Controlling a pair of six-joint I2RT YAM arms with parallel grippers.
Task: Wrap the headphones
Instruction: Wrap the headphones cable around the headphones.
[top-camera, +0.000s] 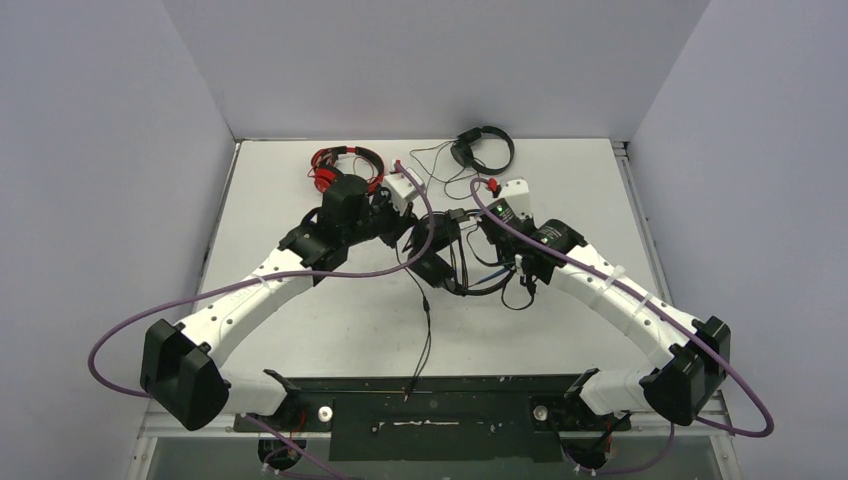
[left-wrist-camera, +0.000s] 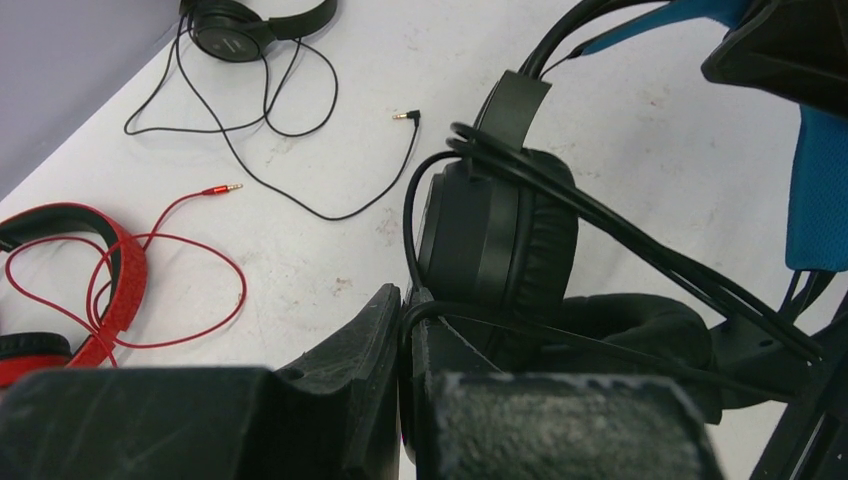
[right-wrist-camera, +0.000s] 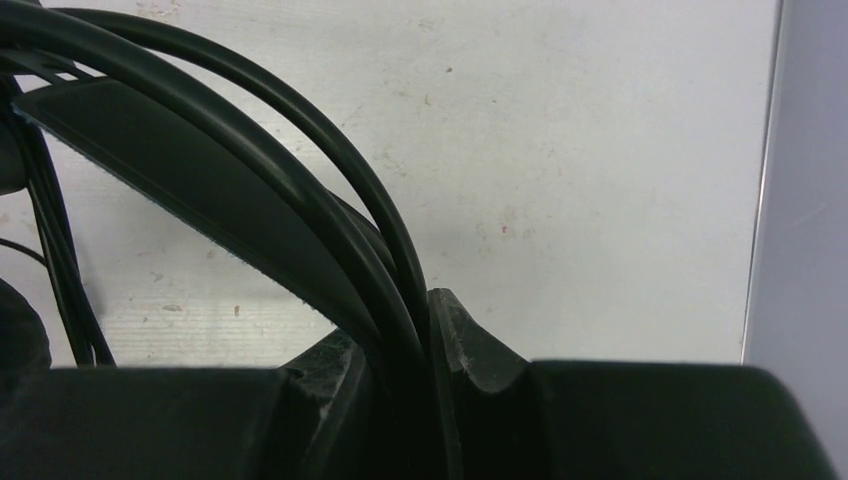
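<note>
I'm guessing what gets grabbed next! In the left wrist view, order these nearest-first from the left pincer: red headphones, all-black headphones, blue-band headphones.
1. Black headphones with a blue headband: right in front of the left pincer.
2. Red headphones with a red cord: near, left side.
3. All-black headphones: far, top left.

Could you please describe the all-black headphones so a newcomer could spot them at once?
Look along the white table's far edge. The all-black headphones lie there, right of centre. Unlike the red headphones to their left and the blue-banded pair held mid-table, they are wholly black.
</note>
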